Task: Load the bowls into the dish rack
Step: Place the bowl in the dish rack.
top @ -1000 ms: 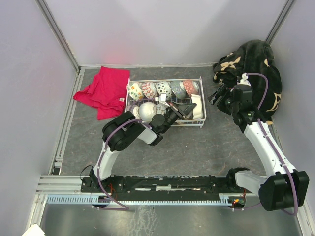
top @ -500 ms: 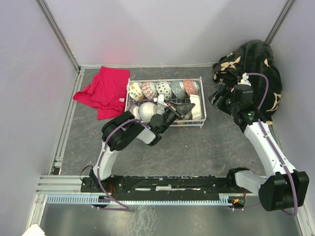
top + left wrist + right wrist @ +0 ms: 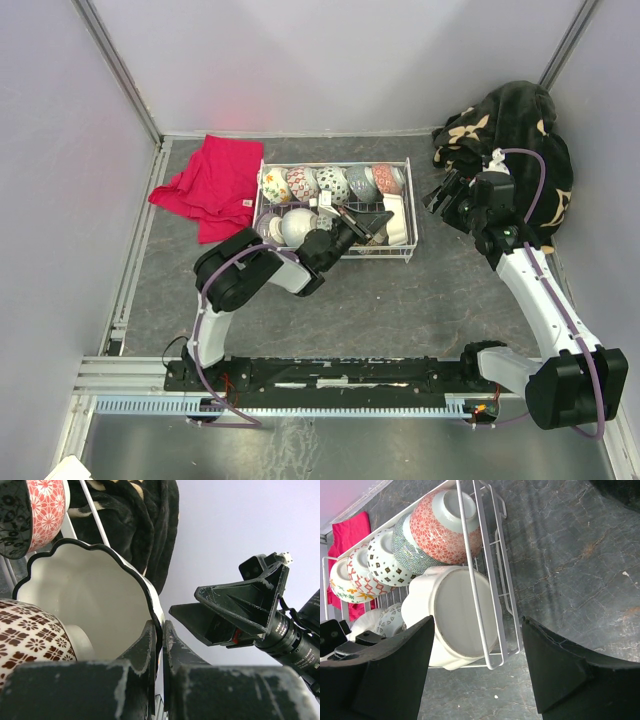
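Left wrist, scalloped white bowl, wire rack

Dish rack: white wire, mid-table, long side running left to right.

Back row: five patterned bowls on edge, overlapping: yellow-flowered bowl, red-lattice bowl, diamond-print bowl, blue-green bowl, red floral bowl.

Front row, right end: white scalloped bowl, black-edged rim, tipped on edge against the end wires. Its rim is pinched in the left gripper. Brown-patterned bowl just beside it.
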You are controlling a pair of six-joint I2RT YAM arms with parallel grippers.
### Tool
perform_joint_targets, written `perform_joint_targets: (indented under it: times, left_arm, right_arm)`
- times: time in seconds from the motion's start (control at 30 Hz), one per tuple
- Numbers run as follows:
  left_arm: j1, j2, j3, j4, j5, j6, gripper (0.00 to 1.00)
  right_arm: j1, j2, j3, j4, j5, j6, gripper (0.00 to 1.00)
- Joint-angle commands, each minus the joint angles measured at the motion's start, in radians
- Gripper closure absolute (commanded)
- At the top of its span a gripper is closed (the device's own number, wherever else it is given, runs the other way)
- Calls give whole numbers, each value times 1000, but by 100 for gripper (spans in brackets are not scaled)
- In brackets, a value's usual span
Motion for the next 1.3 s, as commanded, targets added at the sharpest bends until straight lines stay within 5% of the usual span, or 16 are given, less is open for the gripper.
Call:
perform_joint_targets:
  times: [0.0,1.27]
  left_arm:
    - [-18,-75,4,-125,44,-21,94]
    - [-42,-381,18,-795,-54,229,83]
  right_arm:
    - [-7,-24,12,46,-8,6,22]
    - [-11,-25,9,53,-22,12,22]
